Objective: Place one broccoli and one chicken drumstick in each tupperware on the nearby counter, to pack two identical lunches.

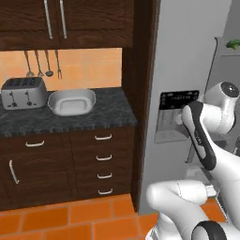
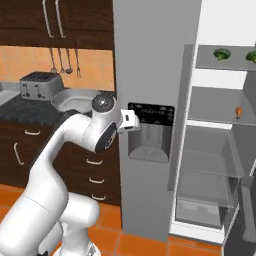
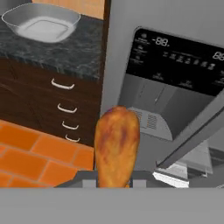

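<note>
A brown chicken drumstick (image 3: 116,144) stands up between my fingers in the hand view, with my gripper (image 3: 114,183) shut on its lower end. The hand hangs in front of the fridge's dispenser panel (image 3: 175,57). One white-grey tupperware (image 1: 71,103) (image 2: 74,103) (image 3: 41,24) sits empty on the dark speckled counter (image 1: 108,117) (image 3: 65,54), to the left of the hand and apart from it. In the open fridge, broccoli (image 2: 221,53) (image 1: 233,44) lies on the top shelf and another drumstick (image 2: 239,111) on the shelf below.
A silver toaster (image 1: 23,92) (image 2: 39,84) stands left of the tupperware. Dark drawers with silver handles (image 1: 104,157) run under the counter. The grey fridge door (image 2: 150,100) rises beside the counter's end. Utensils (image 1: 42,63) hang on the orange wall.
</note>
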Controlling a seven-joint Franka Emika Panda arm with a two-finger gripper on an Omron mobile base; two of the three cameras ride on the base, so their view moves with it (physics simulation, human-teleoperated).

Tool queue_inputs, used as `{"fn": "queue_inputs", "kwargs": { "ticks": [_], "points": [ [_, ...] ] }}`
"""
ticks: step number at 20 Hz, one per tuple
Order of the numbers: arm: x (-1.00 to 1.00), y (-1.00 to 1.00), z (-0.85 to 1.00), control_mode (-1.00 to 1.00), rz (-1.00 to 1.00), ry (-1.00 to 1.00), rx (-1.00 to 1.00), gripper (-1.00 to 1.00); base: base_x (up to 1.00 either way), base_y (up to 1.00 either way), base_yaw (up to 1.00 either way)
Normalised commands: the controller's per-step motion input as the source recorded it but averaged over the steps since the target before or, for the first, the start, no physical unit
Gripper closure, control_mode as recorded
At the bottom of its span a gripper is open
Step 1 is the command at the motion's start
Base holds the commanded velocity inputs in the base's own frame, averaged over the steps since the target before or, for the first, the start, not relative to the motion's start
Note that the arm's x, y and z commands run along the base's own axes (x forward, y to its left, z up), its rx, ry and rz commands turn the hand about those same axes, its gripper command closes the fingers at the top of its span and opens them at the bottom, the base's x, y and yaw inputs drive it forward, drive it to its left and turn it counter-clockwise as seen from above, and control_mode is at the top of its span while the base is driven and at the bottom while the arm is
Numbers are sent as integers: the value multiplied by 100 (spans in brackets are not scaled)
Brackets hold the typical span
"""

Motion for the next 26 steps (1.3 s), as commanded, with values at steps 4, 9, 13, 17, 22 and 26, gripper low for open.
{"fn": "queue_inputs", "kwargs": {
  "ticks": [4,9,13,17,22,26],
  "points": [
    [0,0,0,100,0,0,0,100,95,100,0],
    [0,0,0,100,0,0,0,100,100,100,-5],
    [0,0,0,100,0,0,0,100,98,100,-9],
    [0,0,0,100,0,0,0,100,65,100,-11],
    [26,-8,-61,-100,-1,5,-4,100,5,14,-2],
    [56,-71,-57,-100,0,2,0,100,0,0,0]
  ]
}}
